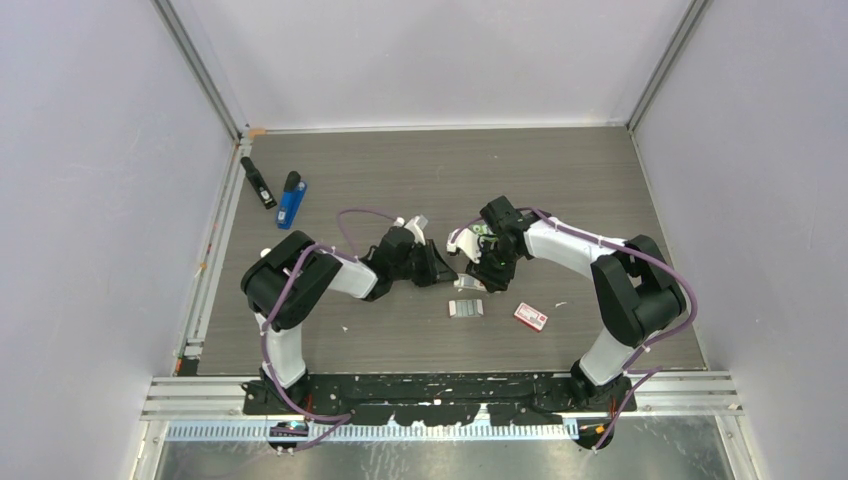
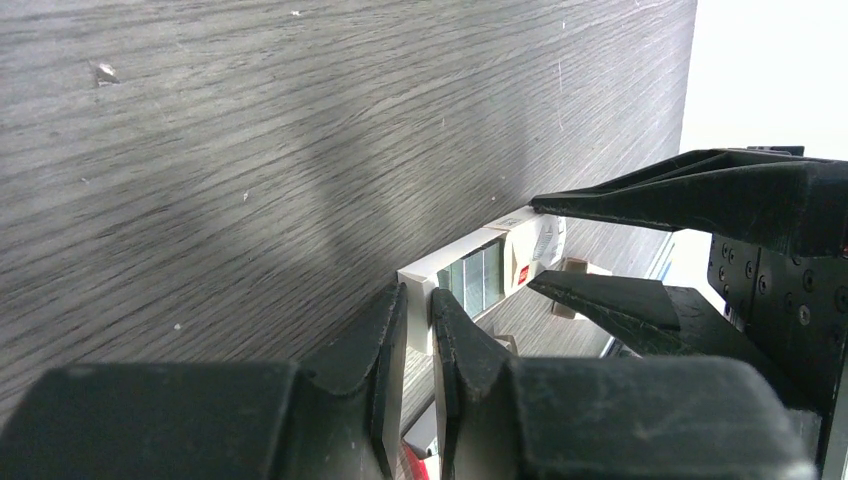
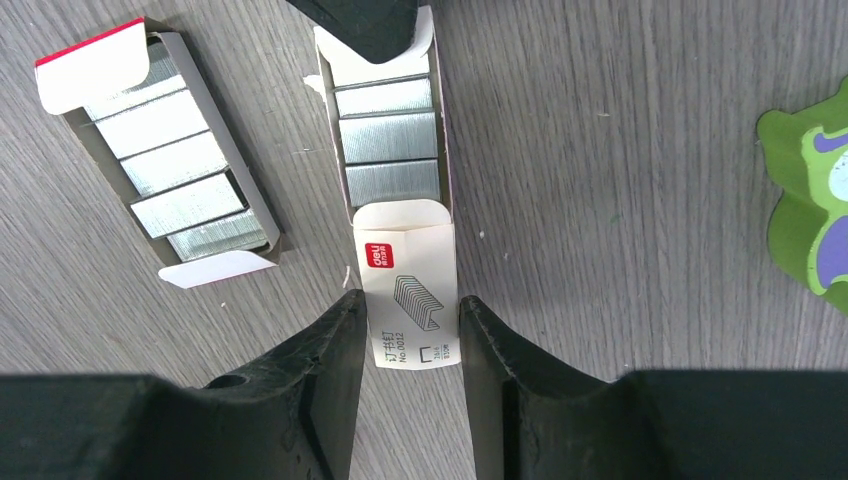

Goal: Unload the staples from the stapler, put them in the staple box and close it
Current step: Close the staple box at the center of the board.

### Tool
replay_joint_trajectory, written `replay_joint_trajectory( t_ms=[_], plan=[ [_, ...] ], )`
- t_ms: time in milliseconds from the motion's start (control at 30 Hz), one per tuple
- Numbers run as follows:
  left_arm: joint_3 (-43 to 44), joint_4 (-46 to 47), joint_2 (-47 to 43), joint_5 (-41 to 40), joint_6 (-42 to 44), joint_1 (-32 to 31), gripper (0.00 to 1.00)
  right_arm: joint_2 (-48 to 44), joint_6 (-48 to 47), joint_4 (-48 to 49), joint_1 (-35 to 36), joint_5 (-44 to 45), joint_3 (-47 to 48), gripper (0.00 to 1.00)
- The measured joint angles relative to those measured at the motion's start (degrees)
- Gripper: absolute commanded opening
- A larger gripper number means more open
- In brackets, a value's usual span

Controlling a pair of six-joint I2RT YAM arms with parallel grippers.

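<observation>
Black stapler (image 1: 258,184): well to the left of the left pincer, near the back left corner. Any writing is too small to read.
Blue stapler (image 1: 291,199): just beside the black one, also well apart from both pincers. No label can be read.
Left pincer (image 2: 420,300): narrow, nipped onto the end wall of a white card box.
Held box (image 2: 460,250): lies flat on the table between the two pincers, lid end open.
Staples (image 3: 388,140): silvery-grey ribbed strips packed side by side in the held box, between the two pincers. More strips fill a second box.
Flap (image 3: 408,255): white, with a red "deli" logo, a line drawing of a staple strip and "No.0012". The small characters beside that are not legible.
Right pincer (image 3: 410,298): fingers partway apart, one on each side of the flap. I cannot tell whether they press it.
Loose box (image 3: 95,65): open, with a red-edged flap, beside the held box and touched by neither pincer.
Closed box (image 1: 531,317): red and white, right of the right pincer. The print is too small to read.
Green packet (image 3: 808,200): behind the right pincer's fingers, with purple shapes and no readable words.
</observation>
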Motion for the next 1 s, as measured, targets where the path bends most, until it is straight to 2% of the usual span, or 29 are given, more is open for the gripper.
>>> replay_joint_trajectory(
  t_ms=[567, 1000],
  plan=[
    [-0.81, 2.08, 0.44, -0.22, -2.47, -0.35, 0.16, 0.0, 0.76, 0.0, 0.57, 0.11, 0.0, 0.42],
    [-1.2, 2.78, 0.44, -0.74, -2.91, -0.72, 0.16, 0.02, 1.03, 0.28, 1.22, 0.26, 0.0, 0.45]
  ],
)
